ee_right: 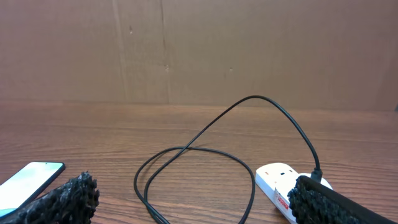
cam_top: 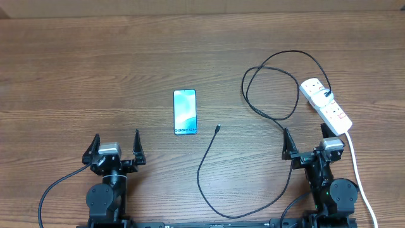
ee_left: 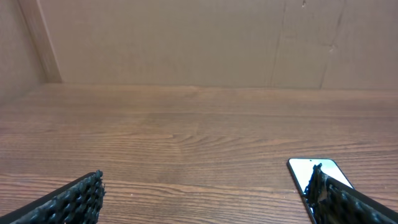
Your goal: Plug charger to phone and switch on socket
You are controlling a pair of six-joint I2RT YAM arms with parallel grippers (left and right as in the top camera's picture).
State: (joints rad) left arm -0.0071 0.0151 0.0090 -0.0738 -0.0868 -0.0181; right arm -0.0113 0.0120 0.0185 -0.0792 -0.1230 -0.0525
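1. Wood-grain table (cam_top: 63, 63) fills the overhead view. A plain brown panel (ee_left: 186, 37) stands behind its far edge in both wrist views.
2. Locate the phone (cam_top: 185, 112) near the middle of the table. It lies flat with its pale, lit screen up and its long side running away from the robot.
3. Locate the charger (cam_top: 244, 88), a thin black cable.
   - Its free plug (cam_top: 218, 128) rests on bare wood just to the right of the phone's near end, apart from the phone.
   - From there the cable sweeps toward the robot and bends round to the right.
   - It then climbs past the right arm, forms a loop on the far right of the table, and ends on top of the socket (cam_top: 326, 104).
4. Note that the socket lies at an angle near the right edge. You cannot tell the position of its small red switches.
5. Note that a thick white cord (cam_top: 355, 171) leaves the socket's near end and runs toward the robot beside the right arm.
6. Check the left gripper (cam_top: 116, 138), raised above the table, left of the phone and nearer the robot. Its fingers (ee_left: 74, 199) are spread wide with nothing between them.
7. Check the right gripper (cam_top: 304, 136), just beside the socket's near end. Its fingers (ee_right: 62, 199) are likewise spread wide and grip nothing. The cable passes close to the left finger, and you cannot tell whether they touch.
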